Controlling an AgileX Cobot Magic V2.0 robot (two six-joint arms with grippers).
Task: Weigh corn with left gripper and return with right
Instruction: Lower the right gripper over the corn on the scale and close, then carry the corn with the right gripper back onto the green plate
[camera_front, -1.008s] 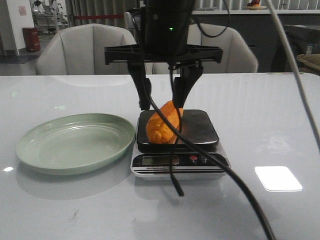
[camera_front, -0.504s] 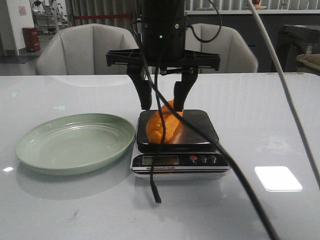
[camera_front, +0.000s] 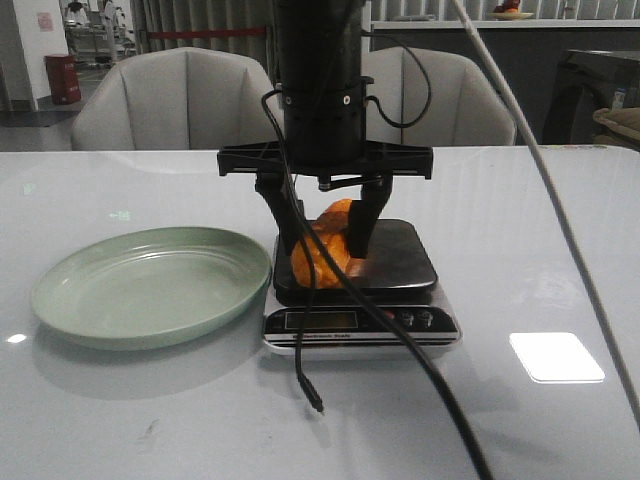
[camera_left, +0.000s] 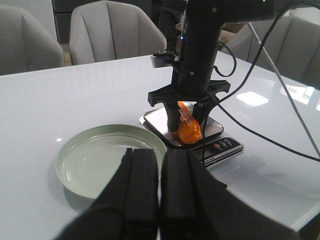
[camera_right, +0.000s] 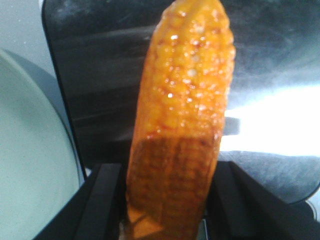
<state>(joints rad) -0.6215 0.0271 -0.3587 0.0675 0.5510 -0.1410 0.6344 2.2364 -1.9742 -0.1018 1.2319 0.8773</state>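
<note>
Table (camera_front: 560, 250), plate (camera_front: 150, 285), scale (camera_front: 400, 262) set. R gripper (camera_front: 325, 238) has dropped lower vs 1 s back, fingers now straddling corn (camera_front: 325, 250) on scale pan, narrow, grip unconfirmed. L gripper (camera_left: 159, 192) pulled back, fingers together, holding nothing. Return pickup imminent.

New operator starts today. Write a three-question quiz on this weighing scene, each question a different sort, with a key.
1. True or false: the corn lies on the green plate.
2. Which gripper has its fingers on either side of the corn? A) left gripper B) right gripper C) neither
3. Fill in: the left gripper's jaws are ____.

Key
1. False. The corn rests on the scale, which stands beside the plate; nothing lies on the plate.
2. B. The right gripper is down over the scale, straddling the corn.
3. Shut. The left gripper's fingers are pressed together, away from the scale.
</note>
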